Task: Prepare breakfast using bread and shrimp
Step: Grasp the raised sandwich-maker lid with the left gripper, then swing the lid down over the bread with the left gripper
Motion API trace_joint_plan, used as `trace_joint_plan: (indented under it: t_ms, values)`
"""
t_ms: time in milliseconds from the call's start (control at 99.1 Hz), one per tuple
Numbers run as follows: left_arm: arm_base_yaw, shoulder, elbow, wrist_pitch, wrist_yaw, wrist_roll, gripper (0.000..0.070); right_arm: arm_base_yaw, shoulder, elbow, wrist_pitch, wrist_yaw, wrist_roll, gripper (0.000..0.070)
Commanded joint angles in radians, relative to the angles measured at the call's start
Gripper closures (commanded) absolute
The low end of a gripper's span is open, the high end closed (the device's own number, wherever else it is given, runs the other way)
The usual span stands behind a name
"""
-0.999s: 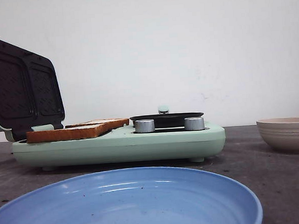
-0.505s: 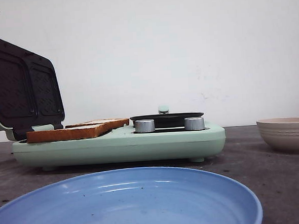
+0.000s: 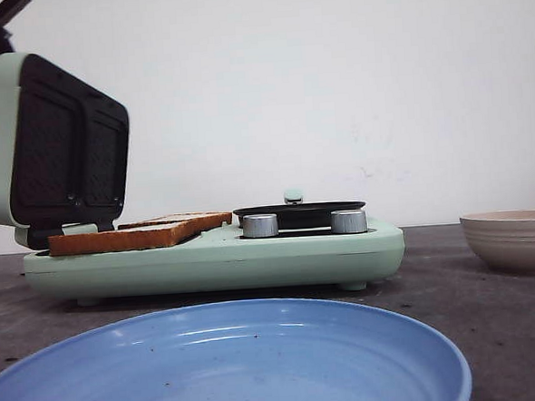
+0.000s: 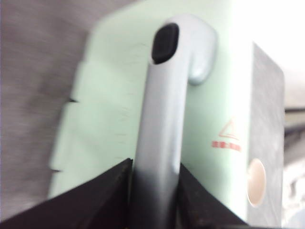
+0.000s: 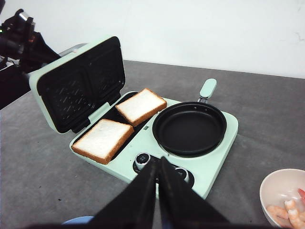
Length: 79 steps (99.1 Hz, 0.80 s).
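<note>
Left end effector [image 4: 153,183] clenched on lid handle [image 4: 164,95]; bread [image 5: 103,139], centre-left, looks soft and light: grip by crusts.

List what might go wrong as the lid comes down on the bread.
1. The left gripper grips only the lid handle; a slip could let the lid slam.
2. The near bread slice overhangs the plate's edge and could get pinched unevenly.

glossy blue plate [image 3: 259,365], matt grey table [image 3: 492,305], smooth mint plastic maker [image 3: 216,258], brushed-metal knobs [image 3: 260,225]
</note>
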Motion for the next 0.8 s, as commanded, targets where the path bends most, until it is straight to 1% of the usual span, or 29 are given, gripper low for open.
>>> trace_joint_plan:
  t_ms: [0, 192, 293, 384, 484, 686, 787]
  values:
    - [-0.023, 0.021, 0.014, -0.002, 0.015, -0.059, 0.0690, 0.004, 0.006, 0.010, 0.014, 0.003, 0.012, 0.0700]
    - [-0.100, 0.021, 0.014, 0.035, 0.014, -0.058, 0.0690, 0.004, 0.006, 0.010, 0.014, 0.003, 0.012, 0.0700]
    - [-0.142, 0.021, 0.014, 0.057, -0.007, -0.056, 0.0690, 0.004, 0.006, 0.010, 0.016, 0.003, 0.012, 0.0700]
    - [-0.183, 0.021, 0.014, 0.069, -0.050, -0.047, 0.0690, 0.004, 0.006, 0.010, 0.021, 0.003, 0.012, 0.0700]
    - [-0.230, 0.021, 0.014, 0.085, -0.106, -0.010, 0.0690, 0.004, 0.005, 0.010, 0.021, 0.003, 0.012, 0.0700]
    - [-0.318, 0.023, 0.014, 0.134, -0.251, 0.016, 0.0690, 0.004, 0.005, 0.010, 0.021, -0.004, 0.013, 0.0700]
    - [-0.348, 0.025, 0.014, 0.158, -0.292, 0.029, 0.0690, 0.004, 0.005, 0.010, 0.021, -0.004, 0.019, 0.0700]
